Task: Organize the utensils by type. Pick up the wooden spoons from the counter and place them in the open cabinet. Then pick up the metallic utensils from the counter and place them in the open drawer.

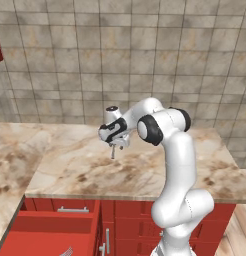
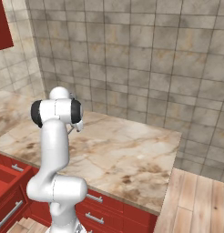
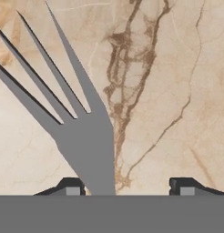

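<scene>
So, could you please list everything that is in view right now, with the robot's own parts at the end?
forks: two, grey metal, one with tines fanning away, close in front of the hand camera beside one fingertip, over the counter, the other in the open drawer
counter: one, beige stone look with brown veins, over the red cabinet fronts
open drawer: one, red, pulled out below the counter's left end
closed drawers: several, red with silver bar handles, under the counter
wall cabinet: one, red, upper left corner
tiled wall: grey-brown, behind the counter
wooden floor: light planks, right of the counter
arm: one, white with dark joints
gripper: one, dark fingertips apart, fork near one
</scene>
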